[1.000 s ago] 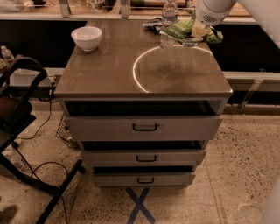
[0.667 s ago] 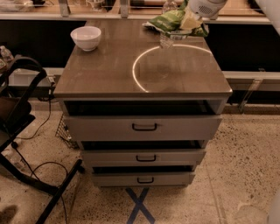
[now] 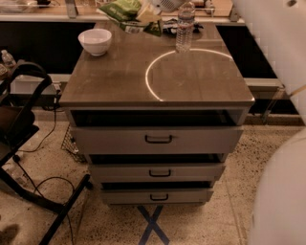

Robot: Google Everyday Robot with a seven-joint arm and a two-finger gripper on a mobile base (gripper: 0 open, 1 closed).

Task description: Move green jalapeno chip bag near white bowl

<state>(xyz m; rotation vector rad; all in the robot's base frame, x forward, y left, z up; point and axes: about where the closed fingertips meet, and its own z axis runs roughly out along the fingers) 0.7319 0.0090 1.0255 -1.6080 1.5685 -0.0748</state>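
Observation:
The green jalapeno chip bag [image 3: 120, 8] is a crumpled light-green bag held up in the air at the top of the camera view, above the back edge of the table. My gripper [image 3: 152, 10] is shut on its right end; most of the gripper is cut off by the top edge. The white bowl [image 3: 94, 40] stands on the back left corner of the table, below and to the left of the bag and apart from it.
A clear water bottle [image 3: 184, 26] stands at the back middle of the brown table top [image 3: 191, 81], with dark wrappers [image 3: 167, 27] behind it. Drawers [image 3: 158, 139] sit slightly open below. A black chair [image 3: 19, 124] is at the left. My white arm [image 3: 277, 72] fills the right side.
The gripper has carried the chip bag leftward, from the back right of the table to above the back middle. The water bottle now stands uncovered.

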